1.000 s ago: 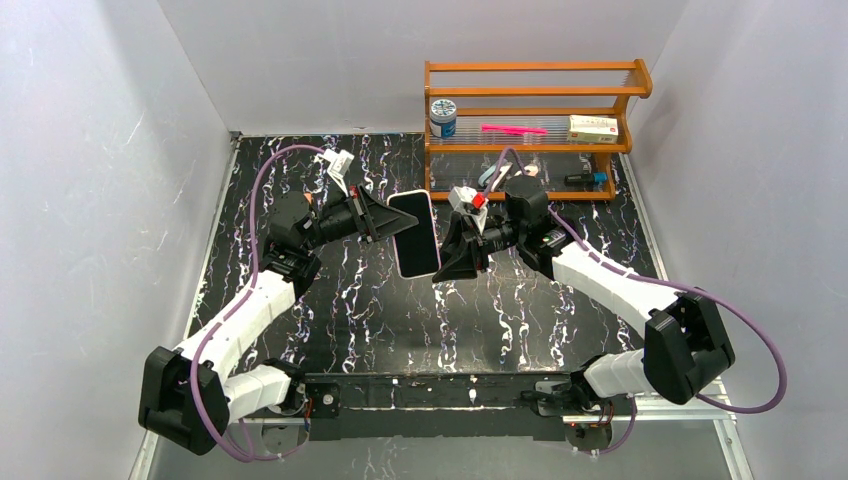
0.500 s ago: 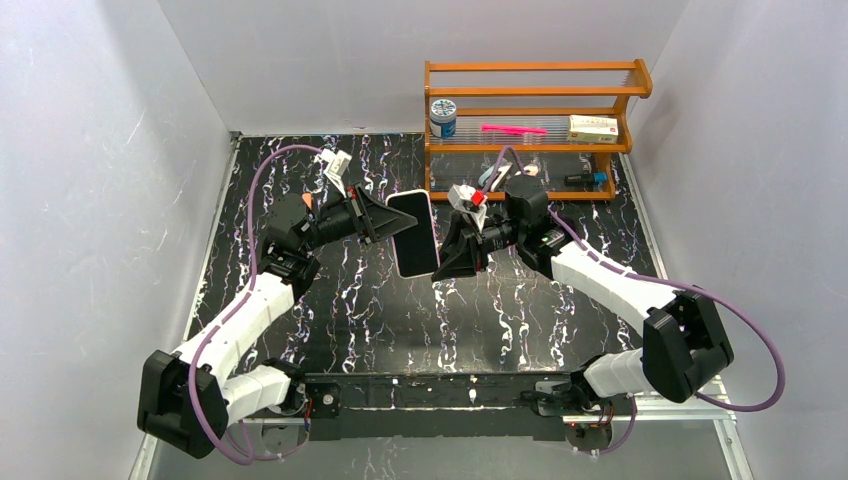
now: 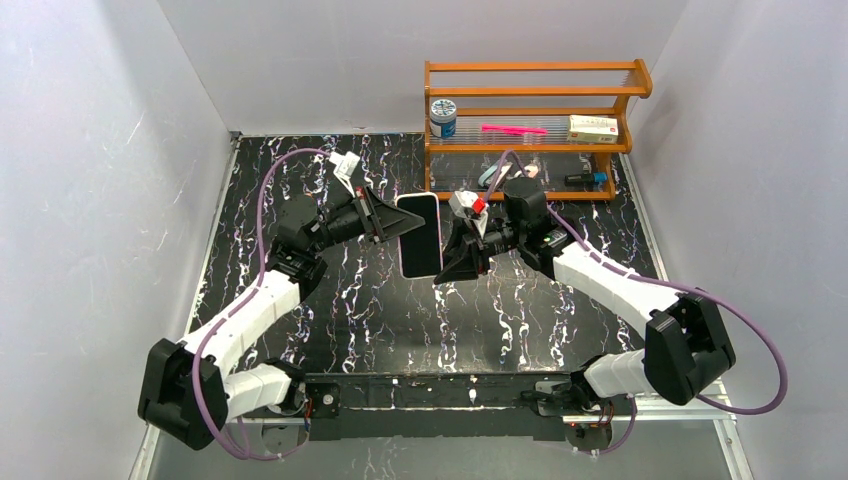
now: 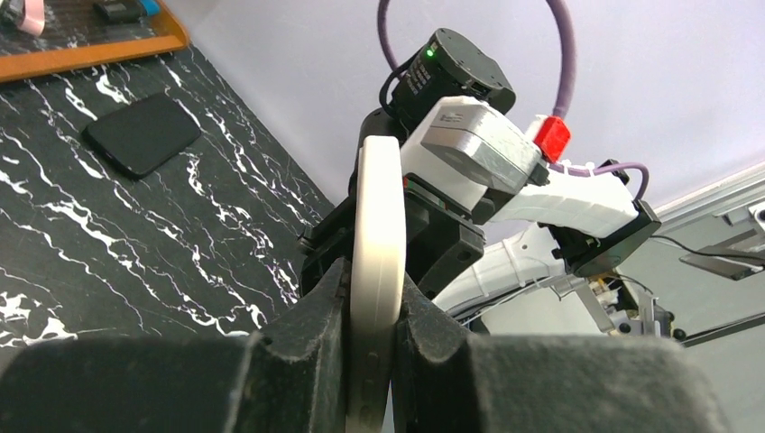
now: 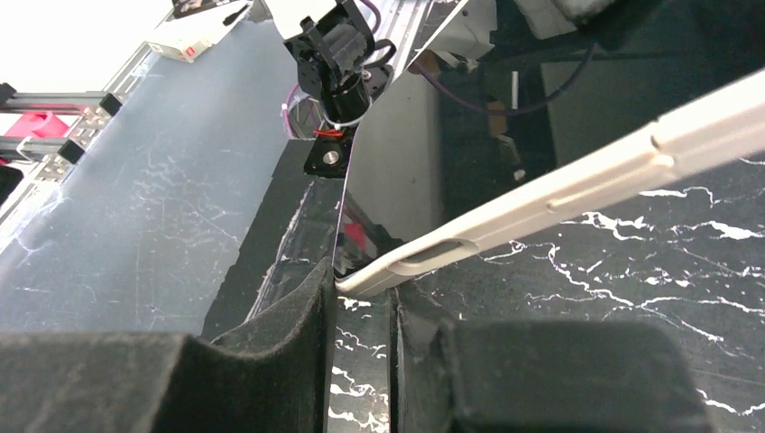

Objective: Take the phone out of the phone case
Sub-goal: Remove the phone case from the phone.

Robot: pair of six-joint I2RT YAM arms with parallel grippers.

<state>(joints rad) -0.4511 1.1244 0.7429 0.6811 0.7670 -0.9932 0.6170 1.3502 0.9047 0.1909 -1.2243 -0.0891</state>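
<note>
Top external, A: black-screened smartphone (image 3: 419, 235) sits in its cream-white plastic phone case (image 4: 377, 225). It is held in mid-air between the two arms, above the black white-veined counter (image 3: 400, 320) and not touching it. Screen shows to this camera.

B: Grip status. Left wrist view: left fingers (image 4: 311, 316) are clenched across the phone near one long edge, one finger on each face. Right wrist view: right fingers (image 5: 298, 316) pinch a corner of the case beside a slot cut-out. Contact there looks slight.

A: Handling, my estimate only. Phone is stiff and fairly light, and its glass front is fragile and slick. Case rim probably flexes a little, and a corner should peel first. Best hold: case lip alone on the peeling side, with the phone pinned across its faces on the other. Risks: the corner pinch slips off the smooth plastic, or the phone pops free and drops.

B: Noted. Containers: orange-brown wooden rack (image 3: 640, 80) at the counter's far edge.
- Upper shelf: blue-lidded jar (image 3: 443, 117), pink stick-like item (image 3: 513, 129), pale small box (image 3: 593, 127).
- Lower shelf: black-and-blue marker-like item (image 3: 587, 180). The rest is too small to tell.
- On the counter near the rack: flat black rounded slab (image 4: 142, 133).
</note>
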